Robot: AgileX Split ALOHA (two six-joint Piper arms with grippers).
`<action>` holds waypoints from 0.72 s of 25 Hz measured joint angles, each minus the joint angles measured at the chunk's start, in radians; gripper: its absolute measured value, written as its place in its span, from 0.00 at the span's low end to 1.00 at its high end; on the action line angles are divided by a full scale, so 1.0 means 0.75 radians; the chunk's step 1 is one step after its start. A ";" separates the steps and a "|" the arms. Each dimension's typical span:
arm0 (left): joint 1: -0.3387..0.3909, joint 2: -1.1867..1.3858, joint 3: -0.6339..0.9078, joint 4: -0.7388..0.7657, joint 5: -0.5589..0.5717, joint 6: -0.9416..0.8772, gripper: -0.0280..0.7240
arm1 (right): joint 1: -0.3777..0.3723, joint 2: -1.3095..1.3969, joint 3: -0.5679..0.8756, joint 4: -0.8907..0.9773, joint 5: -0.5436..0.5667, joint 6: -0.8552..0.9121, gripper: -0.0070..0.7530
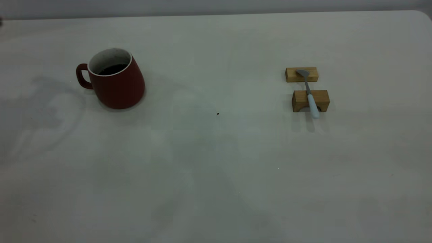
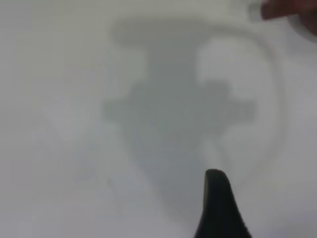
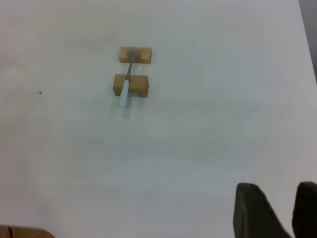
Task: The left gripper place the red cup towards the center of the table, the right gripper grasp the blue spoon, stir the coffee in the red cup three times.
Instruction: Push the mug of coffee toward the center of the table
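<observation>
The red cup (image 1: 116, 84) stands upright at the table's (image 1: 216, 168) left, its handle pointing left, with dark coffee (image 1: 113, 69) inside. On the right, the blue spoon (image 1: 309, 96) lies across two wooden blocks, bowl on the far one. Neither gripper shows in the exterior view. In the left wrist view my left gripper (image 2: 275, 191) hovers over bare table, open, with only one finger (image 2: 218, 208) in frame and a red blur of the cup (image 2: 285, 11) at the corner. My right gripper (image 3: 277, 191) hangs part open and empty, well away from the spoon (image 3: 126, 84).
Two tan wooden blocks (image 1: 301, 74) (image 1: 300, 101) carry the spoon. A tiny dark speck (image 1: 217, 113) marks the table's middle. The left arm's shadow (image 1: 40, 114) falls left of the cup. The table's back edge (image 1: 216, 14) and rounded corner (image 1: 423, 15) are near the top.
</observation>
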 joint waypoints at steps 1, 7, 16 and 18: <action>0.000 0.070 -0.063 -0.016 0.029 0.107 0.78 | 0.000 0.000 0.000 0.000 0.000 0.000 0.32; -0.020 0.385 -0.396 -0.032 0.200 0.733 0.78 | 0.000 0.000 0.000 0.000 0.000 0.000 0.32; -0.120 0.630 -0.508 -0.039 0.153 1.131 0.78 | 0.000 0.000 0.000 0.001 0.000 0.000 0.32; -0.139 0.658 -0.508 -0.040 0.125 1.162 0.78 | 0.000 0.000 0.000 0.001 0.000 0.000 0.32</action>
